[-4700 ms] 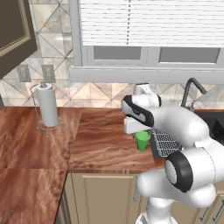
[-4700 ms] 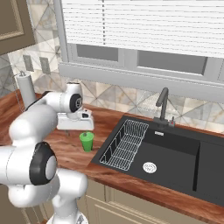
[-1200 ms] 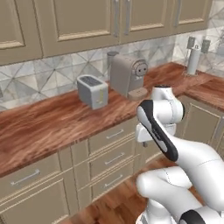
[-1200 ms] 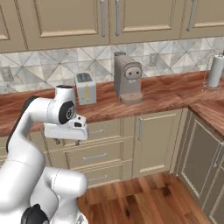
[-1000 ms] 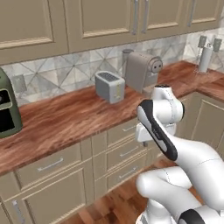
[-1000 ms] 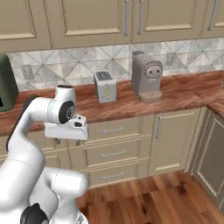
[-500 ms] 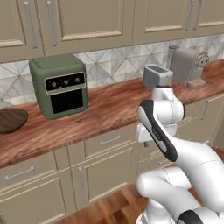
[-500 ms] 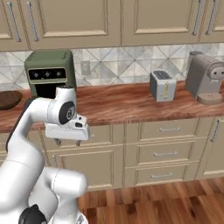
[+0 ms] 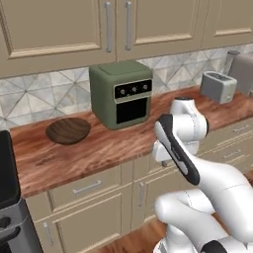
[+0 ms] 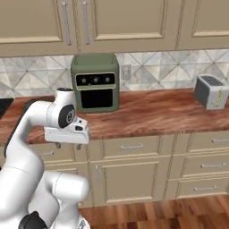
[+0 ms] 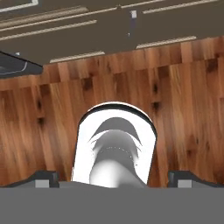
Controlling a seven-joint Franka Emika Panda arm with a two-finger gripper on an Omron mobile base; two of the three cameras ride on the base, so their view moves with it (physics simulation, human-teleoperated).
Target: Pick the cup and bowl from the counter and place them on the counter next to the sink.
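- Left base view: mounted behind the arm on its left, facing forward and down at the counter (image 9: 99, 148). It looks obliquely along the run, from the round dark wooden disc (image 9: 68, 130) past the green oven (image 9: 121, 93) to the toaster (image 9: 218, 86).
- Right base view: mounted behind on the arm's right, facing the counter (image 10: 152, 112) more squarely and from slightly farther back.
- Shared coverage: both base views include the oven (image 10: 95, 82), toaster (image 10: 210, 91), backsplash, upper cabinets and drawer fronts.
- Hand view: looks straight down past the hand at the wooden floor (image 11: 183, 96), close to the cabinet base.
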